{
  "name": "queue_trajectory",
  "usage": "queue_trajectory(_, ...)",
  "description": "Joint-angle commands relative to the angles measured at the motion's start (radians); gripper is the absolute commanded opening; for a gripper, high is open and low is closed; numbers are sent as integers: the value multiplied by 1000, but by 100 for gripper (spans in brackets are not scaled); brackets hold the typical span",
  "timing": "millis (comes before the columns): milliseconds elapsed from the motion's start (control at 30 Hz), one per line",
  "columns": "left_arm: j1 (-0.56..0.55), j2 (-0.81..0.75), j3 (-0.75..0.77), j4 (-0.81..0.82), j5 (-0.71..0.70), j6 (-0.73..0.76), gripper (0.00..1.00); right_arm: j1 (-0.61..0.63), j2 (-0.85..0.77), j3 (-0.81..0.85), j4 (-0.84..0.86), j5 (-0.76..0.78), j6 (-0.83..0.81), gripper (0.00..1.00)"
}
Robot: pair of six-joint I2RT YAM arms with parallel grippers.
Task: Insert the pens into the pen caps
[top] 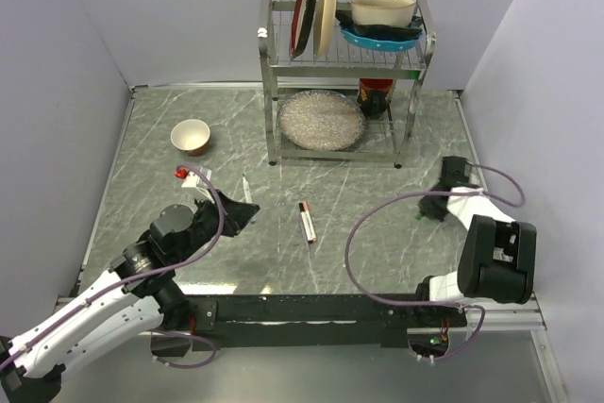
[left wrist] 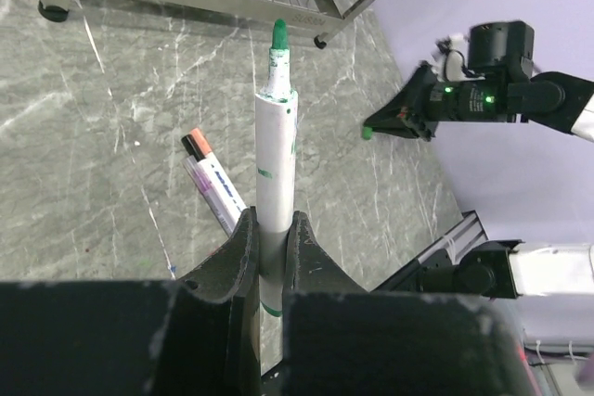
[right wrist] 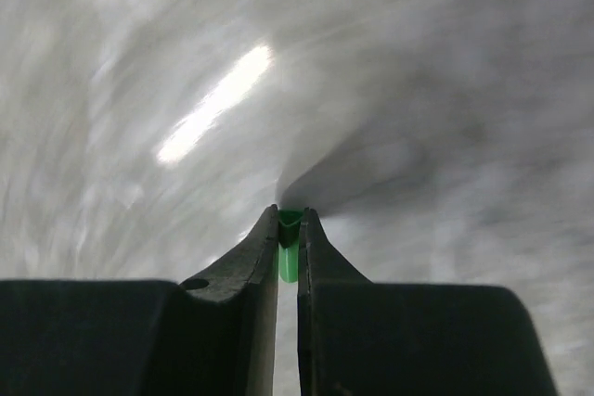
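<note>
Left gripper [left wrist: 271, 227] is clamping the green-tipped pen [left wrist: 276, 164] by its lower barrel, with the nib sticking out toward the dish rack, probably presenting it for capping. Right gripper [right wrist: 289, 229] is pinching the green cap [right wrist: 289, 252] at its fingertips, down by the table [top: 396, 167]. Can't tell if it's lifted. The 2 arms are reaching in, well apart. Second pen [top: 307, 222] is lying between them.

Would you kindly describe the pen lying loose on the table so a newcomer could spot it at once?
Start at the metal dish rack at the back of the table. In front of it, near the middle, lies the loose pen. Unlike the green-tipped pen clamped in the left gripper, nothing holds it.
</note>
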Motion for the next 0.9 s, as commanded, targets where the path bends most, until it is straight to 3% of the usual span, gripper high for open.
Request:
queue_trajectory(0, -4, -4, 18, -8, -38, 6, 1, 233, -36, 89, -40, 83, -118, 2)
queue_trajectory(33, -4, -4, 27, -23, -45, 8, 1, 323, -35, 100, -46, 87, -135, 3)
queue_trajectory(133, -4, -15, 42, -45, -55, 10, 1, 437, -16, 131, -48, -10, -225, 5)
queue_trajectory(300, -3, -55, 61, -86, -39, 25, 1, 575, 45, 169, -75, -115, -346, 14)
queue_trajectory(400, -4, -55, 88, -131, -25, 45, 1, 655, 136, 267, -176, -107, -424, 17)
queue_trajectory(467, -4, -58, 99, -158, -14, 65, 1, 706, 166, 289, -175, -71, -501, 19)
queue_trajectory(600, -4, -61, 122, -207, -3, 101, 1, 894, 172, 253, -94, 26, -645, 10)
queue_trajectory(733, -4, -81, 127, -235, -23, 114, 1, 971, 209, 253, -75, 152, -702, 3)
queue_trajectory(800, -4, -104, 113, -218, -16, 114, 1, 987, 228, 249, -72, 149, -742, 3)
queue_trajectory(867, -4, -122, 110, -223, -22, 115, 1, 997, 241, 250, -83, 159, -764, 9)
